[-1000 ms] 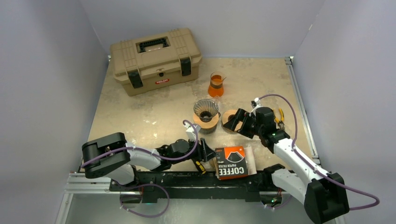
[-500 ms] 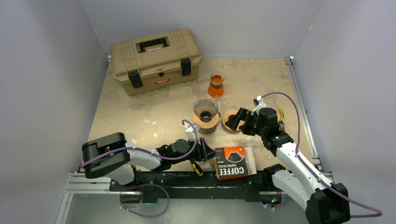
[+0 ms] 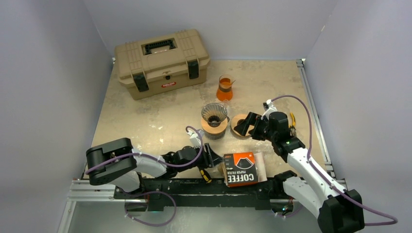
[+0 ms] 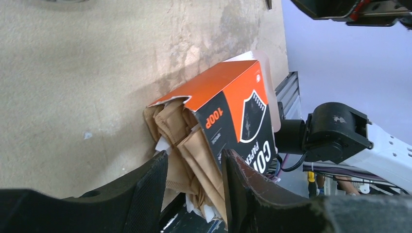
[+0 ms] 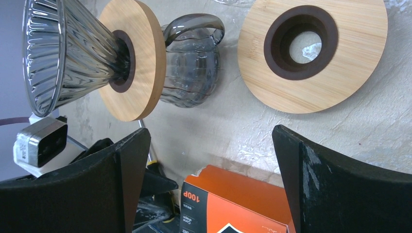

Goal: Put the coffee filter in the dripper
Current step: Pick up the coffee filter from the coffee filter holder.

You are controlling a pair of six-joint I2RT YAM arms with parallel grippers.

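Coffee filters [image 4: 187, 145], brown, spill from the torn orange filter box [image 4: 233, 102] right between the fingertips of the left gripper [image 4: 195, 162]. Its jaws stand narrowly apart, and I cannot tell whether they pinch the paper. The right gripper [image 5: 210, 133] gapes wide and holds nothing. The glass dripper [image 5: 53, 53] lies beyond one of its fingers, and a wooden ring [image 5: 335, 68] beyond the other.

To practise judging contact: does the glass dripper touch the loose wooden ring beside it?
Apart. The right wrist view shows bare table between the dripper and the wooden ring.
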